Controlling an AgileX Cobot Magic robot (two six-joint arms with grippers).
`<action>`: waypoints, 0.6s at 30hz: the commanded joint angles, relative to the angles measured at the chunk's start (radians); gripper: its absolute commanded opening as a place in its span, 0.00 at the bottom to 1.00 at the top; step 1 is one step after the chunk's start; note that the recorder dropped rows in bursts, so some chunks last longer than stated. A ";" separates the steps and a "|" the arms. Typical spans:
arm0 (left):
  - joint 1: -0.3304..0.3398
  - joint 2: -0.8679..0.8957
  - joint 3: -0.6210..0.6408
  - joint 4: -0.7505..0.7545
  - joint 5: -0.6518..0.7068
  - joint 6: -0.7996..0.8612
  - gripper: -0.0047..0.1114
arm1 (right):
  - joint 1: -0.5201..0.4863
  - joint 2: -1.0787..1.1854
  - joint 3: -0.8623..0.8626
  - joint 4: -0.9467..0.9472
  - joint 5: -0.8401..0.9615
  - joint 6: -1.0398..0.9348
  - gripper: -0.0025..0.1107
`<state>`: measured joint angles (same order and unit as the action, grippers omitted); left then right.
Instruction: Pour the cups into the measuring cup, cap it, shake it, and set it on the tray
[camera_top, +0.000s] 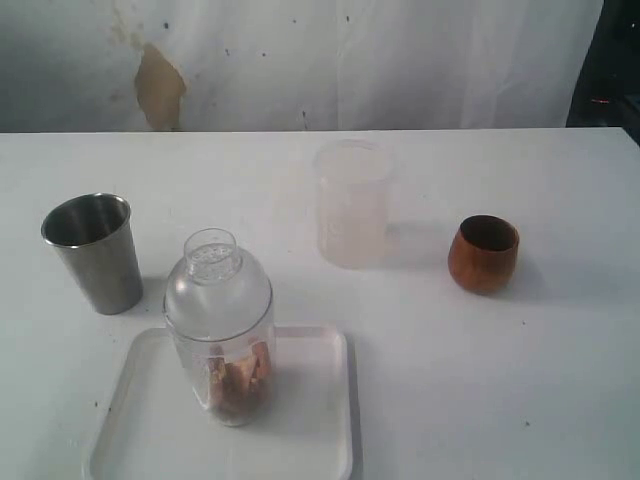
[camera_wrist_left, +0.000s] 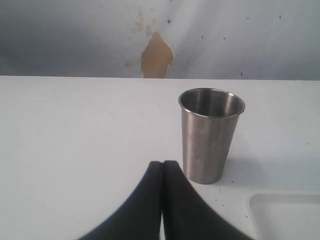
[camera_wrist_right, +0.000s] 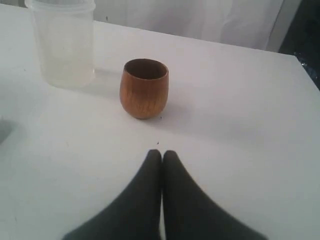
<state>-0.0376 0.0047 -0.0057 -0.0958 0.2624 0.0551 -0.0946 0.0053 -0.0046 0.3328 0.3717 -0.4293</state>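
The measuring cup stands upright on the white tray, with a clear domed cap on it and brown pieces at its bottom. At the far left the steel tumbler is upright on the table, and it also shows close up as the steel tumbler. The wooden cup sits at the right, seen too as the wooden cup. My left gripper is shut and empty, short of the tumbler. A little way from the wooden cup, my right gripper is shut and empty. Neither gripper shows in the exterior view.
A cloudy frosted container stands mid-table behind the tray, also visible as the frosted container. A corner of the tray lies beside the tumbler. A white sheet with a tan patch hangs behind the white table.
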 joint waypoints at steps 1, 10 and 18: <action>-0.003 -0.005 0.006 0.000 -0.009 0.002 0.04 | 0.037 -0.005 0.005 -0.143 -0.014 0.176 0.02; -0.003 -0.005 0.006 0.000 -0.009 0.002 0.04 | 0.058 -0.005 0.005 -0.202 -0.019 0.250 0.02; -0.003 -0.005 0.006 0.000 -0.009 0.002 0.04 | 0.058 -0.005 0.005 -0.202 -0.019 0.250 0.02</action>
<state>-0.0376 0.0047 -0.0057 -0.0958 0.2624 0.0551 -0.0400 0.0053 -0.0046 0.1309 0.3665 -0.1839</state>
